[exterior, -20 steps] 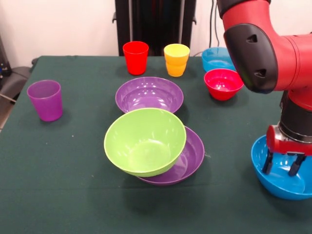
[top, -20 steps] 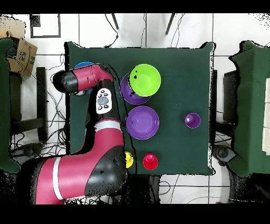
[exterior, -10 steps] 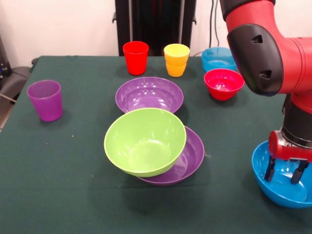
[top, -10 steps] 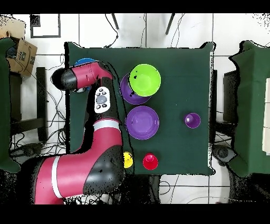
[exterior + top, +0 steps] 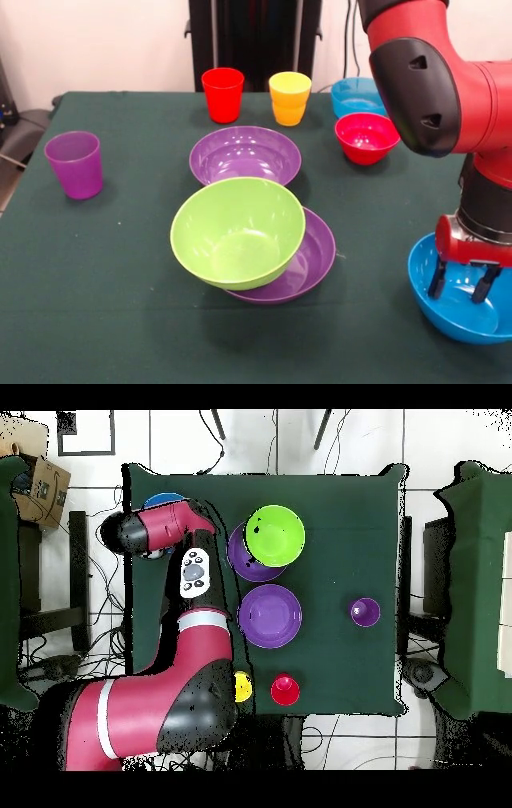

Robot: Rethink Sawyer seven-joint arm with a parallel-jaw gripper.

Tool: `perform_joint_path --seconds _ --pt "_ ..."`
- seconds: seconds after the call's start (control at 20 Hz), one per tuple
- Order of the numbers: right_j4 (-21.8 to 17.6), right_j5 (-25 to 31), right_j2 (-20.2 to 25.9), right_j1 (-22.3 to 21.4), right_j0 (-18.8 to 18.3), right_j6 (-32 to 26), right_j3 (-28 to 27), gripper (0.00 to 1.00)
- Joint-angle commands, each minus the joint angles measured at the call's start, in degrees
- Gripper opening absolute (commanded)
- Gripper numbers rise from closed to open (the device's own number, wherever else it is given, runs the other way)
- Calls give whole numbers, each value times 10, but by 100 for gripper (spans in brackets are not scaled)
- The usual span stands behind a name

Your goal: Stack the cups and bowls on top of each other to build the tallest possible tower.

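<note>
The bowls are spread over the dark green worktop (image 5: 96, 272), and no tower has been built beyond one loose pair: a lime green bowl (image 5: 238, 232) is seen tilted, resting in a large purple bowl (image 5: 316, 260) near the middle of the front view. A second large purple bowl (image 5: 245, 154) is set just behind that pair, standing alone. At the far right, a small red bowl (image 5: 367, 137) is placed in front of a light blue bowl (image 5: 354, 95). A large blue bowl (image 5: 453, 292) is found at the near right edge; in the overhead view only a sliver of it (image 5: 163, 500) is shown past the arm.

Of the cups, the red cup (image 5: 222, 94) and the yellow-orange cup (image 5: 290, 98) are stood side by side at the far edge, and the purple cup (image 5: 74, 164) is stood apart at the left.

The end effector (image 5: 462, 281) is held inside the blue bowl, pointing down, its two black fingers (image 5: 438, 278) spread apart with nothing pinched between them; whether the bowl is touched cannot be told
</note>
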Motion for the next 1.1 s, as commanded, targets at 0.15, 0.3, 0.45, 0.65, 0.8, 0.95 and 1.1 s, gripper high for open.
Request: perform_joint_path --seconds 0.15,0.3,0.45,0.65,0.8,0.95,1.1 --pt "8 21 17 3 -18 41 91 100" --pt "11 31 6 -21 -18 45 131 100" --pt "4 6 -2 -50 -28 37 188 100" --pt "-6 -23 5 -103 -59 2 282 100" --pt "-15 -50 11 -129 -83 -8 342 100" --pt "-21 -67 20 -140 -105 -15 383 100" --pt "-33 -79 18 -154 -122 -23 422 100"
